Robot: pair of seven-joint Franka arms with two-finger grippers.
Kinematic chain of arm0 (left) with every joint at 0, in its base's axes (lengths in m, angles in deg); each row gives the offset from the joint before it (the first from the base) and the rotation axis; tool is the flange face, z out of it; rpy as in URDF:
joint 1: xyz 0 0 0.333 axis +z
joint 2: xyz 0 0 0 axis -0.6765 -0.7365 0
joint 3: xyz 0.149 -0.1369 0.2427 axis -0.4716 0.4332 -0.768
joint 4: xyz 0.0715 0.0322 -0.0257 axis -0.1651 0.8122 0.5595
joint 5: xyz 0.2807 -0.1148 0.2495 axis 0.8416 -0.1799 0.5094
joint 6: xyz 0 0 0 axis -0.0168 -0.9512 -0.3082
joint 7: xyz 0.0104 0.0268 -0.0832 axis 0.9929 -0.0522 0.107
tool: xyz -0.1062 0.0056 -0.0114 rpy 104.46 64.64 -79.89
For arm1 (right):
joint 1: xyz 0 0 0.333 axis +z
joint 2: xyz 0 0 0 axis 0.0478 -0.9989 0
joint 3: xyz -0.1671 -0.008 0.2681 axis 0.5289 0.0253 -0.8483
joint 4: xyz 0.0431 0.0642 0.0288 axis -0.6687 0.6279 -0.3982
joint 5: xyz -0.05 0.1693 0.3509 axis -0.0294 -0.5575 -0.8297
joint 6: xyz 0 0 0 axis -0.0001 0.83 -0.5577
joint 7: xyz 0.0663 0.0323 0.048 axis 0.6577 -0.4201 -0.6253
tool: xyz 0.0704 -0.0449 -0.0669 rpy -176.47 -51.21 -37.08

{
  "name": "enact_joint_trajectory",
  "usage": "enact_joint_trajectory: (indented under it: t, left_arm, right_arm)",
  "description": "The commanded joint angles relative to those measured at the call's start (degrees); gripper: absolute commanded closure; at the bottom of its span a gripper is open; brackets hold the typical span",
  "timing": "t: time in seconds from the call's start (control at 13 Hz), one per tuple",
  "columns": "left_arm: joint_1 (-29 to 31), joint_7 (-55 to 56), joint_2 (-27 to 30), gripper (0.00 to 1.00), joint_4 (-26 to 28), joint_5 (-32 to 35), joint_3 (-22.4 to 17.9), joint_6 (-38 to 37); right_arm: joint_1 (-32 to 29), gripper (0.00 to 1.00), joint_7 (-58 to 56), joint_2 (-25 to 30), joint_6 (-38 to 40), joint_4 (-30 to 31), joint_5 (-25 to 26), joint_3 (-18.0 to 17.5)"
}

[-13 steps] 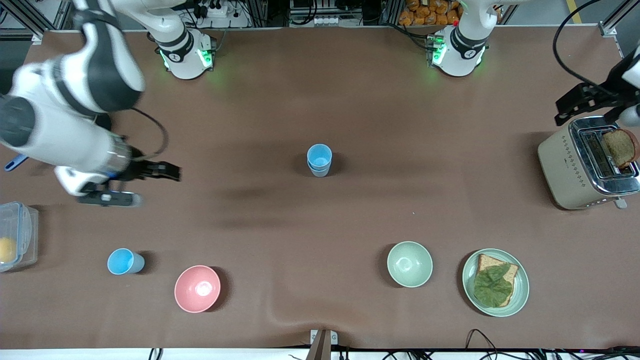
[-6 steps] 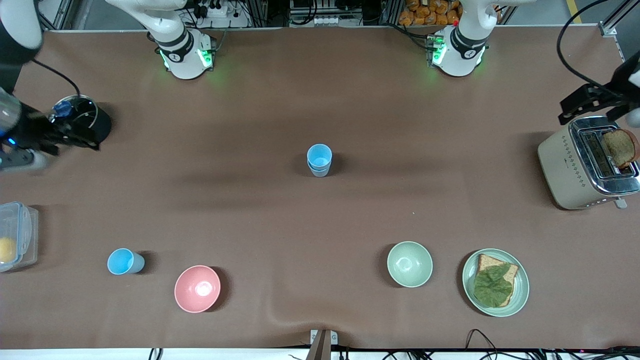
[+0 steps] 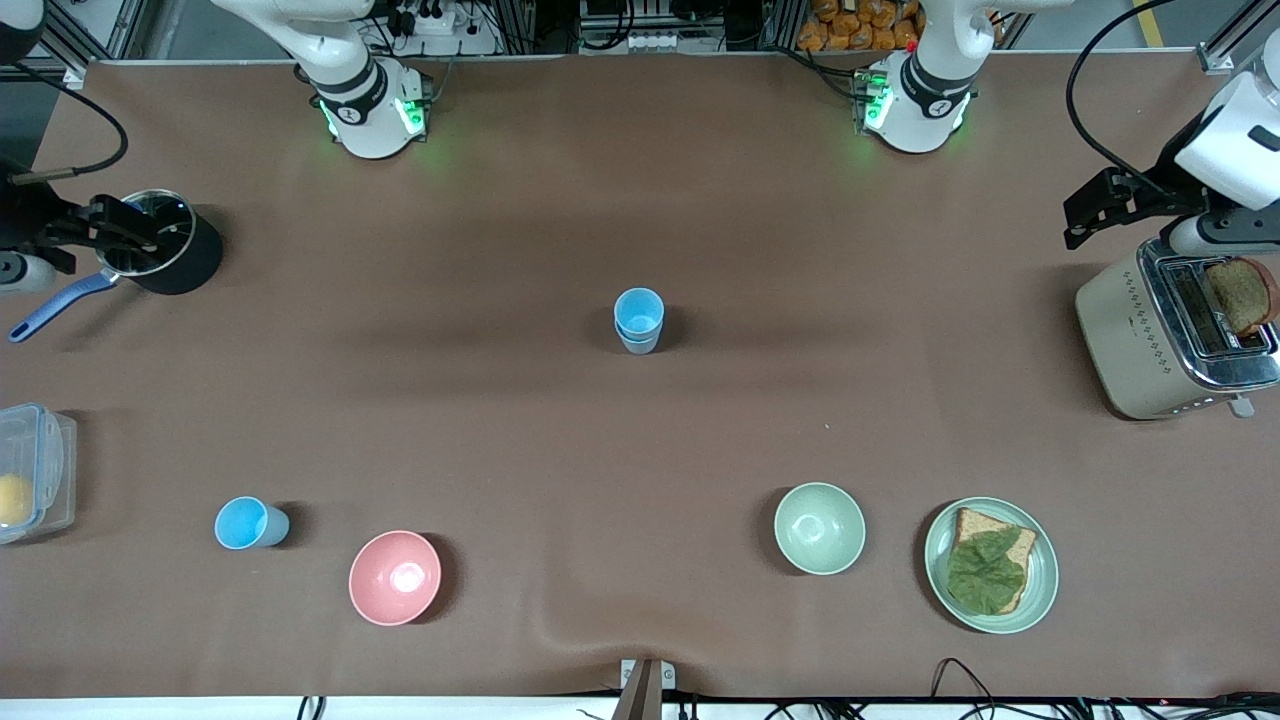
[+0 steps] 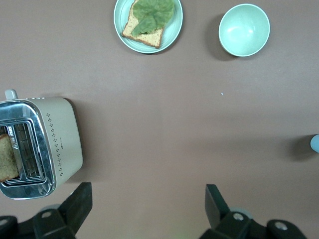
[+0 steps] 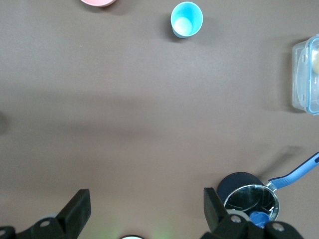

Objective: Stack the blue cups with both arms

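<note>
Two blue cups stand nested at the table's middle: a bright sky blue cup sits inside a paler grey-blue cup. Another sky blue cup stands alone near the right arm's end, beside the pink bowl; it also shows in the right wrist view. My right gripper is open and empty over a black pot; in its wrist view only bare table lies between the jaws. My left gripper is open and empty over the table beside the toaster, also seen in its wrist view.
A black pot with a blue handle and a clear lidded box are at the right arm's end. A pink bowl, a pale green bowl and a plate with toast and lettuce lie near the camera. A toaster holds bread.
My right arm has risen and moved a little further toward its own end and now hangs over the pot. My left gripper has shifted a little off the toaster. The cups have not moved.
</note>
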Motion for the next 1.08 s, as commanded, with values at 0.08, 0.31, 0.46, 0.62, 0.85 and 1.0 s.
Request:
enact_joint_trajectory:
  t: [0.08,0.31,0.46,0.62,0.85,1.0]
  left_arm:
    - [0.46,0.21,0.26,0.00,-1.13,0.34,-0.27,-0.89]
    - [1.77,0.12,0.35,0.00,-1.13,-0.18,0.16,-1.68]
    - [1.69,0.12,0.35,0.00,-1.04,-0.27,0.08,-1.95]
    - [1.69,0.03,0.35,0.00,-1.04,-0.36,-0.09,-2.04]
    - [1.78,-0.06,0.52,0.00,-1.04,-0.36,-0.18,-2.04]
    - [1.78,-0.06,0.52,0.00,-1.04,-0.36,-0.10,-2.04]
  right_arm:
    - [-1.66,0.00,-1.37,0.11,0.58,-1.12,0.38,-1.03]
    - [-1.75,0.00,-1.03,0.19,0.84,-1.21,-0.06,-1.03]
    - [-1.75,0.00,-0.76,0.19,0.93,-1.30,-0.15,-0.94]
    - [-1.84,0.00,-0.50,0.19,1.10,-1.30,-0.24,-0.94]
    - [-1.84,0.00,-0.50,0.19,1.37,-1.30,-0.32,-0.85]
    - [-0.79,0.00,-0.50,0.54,1.19,-1.30,-0.41,0.98]
